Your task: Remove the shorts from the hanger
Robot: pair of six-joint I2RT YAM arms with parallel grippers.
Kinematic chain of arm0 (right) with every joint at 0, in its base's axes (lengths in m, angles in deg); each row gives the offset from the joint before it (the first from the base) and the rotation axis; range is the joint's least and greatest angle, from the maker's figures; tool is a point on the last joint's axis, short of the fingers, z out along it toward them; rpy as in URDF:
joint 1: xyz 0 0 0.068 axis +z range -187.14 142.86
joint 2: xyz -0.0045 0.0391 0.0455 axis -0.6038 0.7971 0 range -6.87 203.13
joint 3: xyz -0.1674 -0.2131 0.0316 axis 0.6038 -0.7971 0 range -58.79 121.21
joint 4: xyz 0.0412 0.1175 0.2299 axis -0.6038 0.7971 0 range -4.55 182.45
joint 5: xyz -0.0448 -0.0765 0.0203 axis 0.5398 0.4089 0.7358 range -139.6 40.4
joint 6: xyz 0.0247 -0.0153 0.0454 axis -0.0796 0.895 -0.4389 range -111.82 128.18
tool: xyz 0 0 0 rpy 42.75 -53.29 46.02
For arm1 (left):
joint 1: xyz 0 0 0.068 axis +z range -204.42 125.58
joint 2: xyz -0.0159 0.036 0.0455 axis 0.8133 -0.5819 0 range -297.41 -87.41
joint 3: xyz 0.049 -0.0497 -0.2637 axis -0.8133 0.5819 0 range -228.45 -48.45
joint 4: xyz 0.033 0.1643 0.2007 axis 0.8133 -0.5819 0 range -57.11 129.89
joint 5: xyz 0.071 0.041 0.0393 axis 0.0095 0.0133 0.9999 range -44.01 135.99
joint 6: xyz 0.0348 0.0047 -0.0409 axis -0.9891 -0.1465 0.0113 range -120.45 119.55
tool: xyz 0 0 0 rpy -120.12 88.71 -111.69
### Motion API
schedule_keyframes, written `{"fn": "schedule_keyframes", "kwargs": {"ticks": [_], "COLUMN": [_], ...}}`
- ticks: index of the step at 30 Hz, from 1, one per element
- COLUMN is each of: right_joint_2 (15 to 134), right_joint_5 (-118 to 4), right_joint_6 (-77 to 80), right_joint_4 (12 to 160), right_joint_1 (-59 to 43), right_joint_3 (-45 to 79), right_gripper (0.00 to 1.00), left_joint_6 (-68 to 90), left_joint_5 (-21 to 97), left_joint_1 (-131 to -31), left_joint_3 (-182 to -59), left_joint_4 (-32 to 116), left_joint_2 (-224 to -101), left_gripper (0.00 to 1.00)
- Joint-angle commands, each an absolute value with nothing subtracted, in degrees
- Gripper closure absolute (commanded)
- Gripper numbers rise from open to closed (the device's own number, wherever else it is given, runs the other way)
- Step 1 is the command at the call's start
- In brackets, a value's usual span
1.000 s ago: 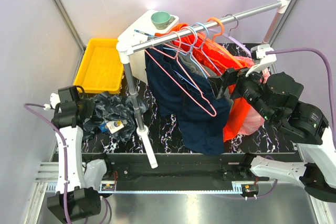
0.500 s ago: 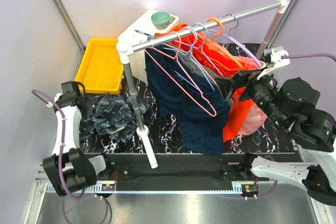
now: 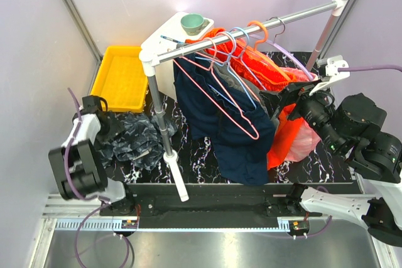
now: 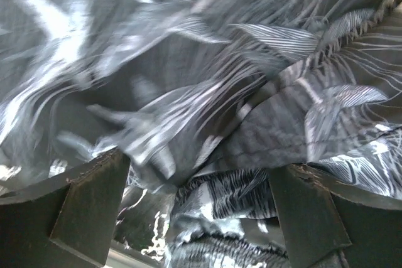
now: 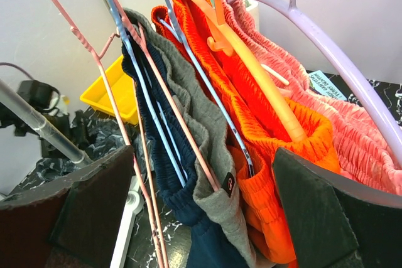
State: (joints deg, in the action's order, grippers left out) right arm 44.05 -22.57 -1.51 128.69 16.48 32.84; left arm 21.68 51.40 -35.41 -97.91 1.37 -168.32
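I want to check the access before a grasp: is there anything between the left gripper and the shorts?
Nothing visible. In the left wrist view the shorts fill the space in front of the open left gripper, with no other object between them. They lie heaped on the table, off the pink hanger.

- the shorts (image 4: 251, 111): dark grey-black with a pale grey leaf print, beyond the black left fingers (image 4: 88, 205).
- the hanger (image 3: 254, 135): pink wire, left of the right fingers (image 5: 314, 218).
- Between those fingers: orange garment (image 5: 251, 105) on an orange hanger (image 5: 251, 61), grey garment (image 5: 201, 130), navy garment (image 5: 182, 199), light blue wire (image 5: 152, 112).
- Above the right-hand finger: salmon-pink garment (image 5: 358, 136), lilac hanger (image 5: 326, 48).
- Table (image 3: 201, 155): black, white marbling.
- Tray (image 3: 119, 80): yellow.
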Motion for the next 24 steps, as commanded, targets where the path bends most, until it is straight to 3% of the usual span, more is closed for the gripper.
{"fn": "schedule_keyframes", "kwargs": {"ticks": [1, 4, 6, 10, 15, 24], "right_joint_2": [43.94, 44.2, 44.2, 43.94, 44.37, 44.81], "right_joint_5": [-21.21, -21.29, -21.21, -21.47, -22.35, -23.93], "right_joint_6": [0.1, 0.01, -0.43, -1.31, -1.49, -1.31], "right_joint_4": [126.14, 126.14, 126.32, 126.67, 126.58, 128.6], "right_joint_1": [16.65, 16.65, 16.65, 16.65, 16.65, 16.65], "right_joint_3": [33.31, 33.66, 33.75, 33.49, 33.49, 34.19], "right_gripper": [0.0, 0.0, 0.0, 0.0, 0.0, 0.0], "left_joint_6": [16.6, 20.55, 21.79, 23.19, 28.63, 40.41], "left_joint_5": [38.98, 35.63, 35.35, 37.54, 39.74, 50.64], "left_joint_1": [-35.69, -35.69, -35.69, -35.61, -35.61, -35.61], "left_joint_3": [-100.05, -98.39, -97.5, -95.83, -96.35, -108.37], "left_joint_4": [7.7, 10.35, 10.97, 11.68, 7.66, -3.96], "left_joint_2": [-176.79, -179.87, -180.49, -175.68, -167.41, -152.12], "left_gripper": [0.1, 0.15, 0.23, 0.76, 1.0, 1.0]}}
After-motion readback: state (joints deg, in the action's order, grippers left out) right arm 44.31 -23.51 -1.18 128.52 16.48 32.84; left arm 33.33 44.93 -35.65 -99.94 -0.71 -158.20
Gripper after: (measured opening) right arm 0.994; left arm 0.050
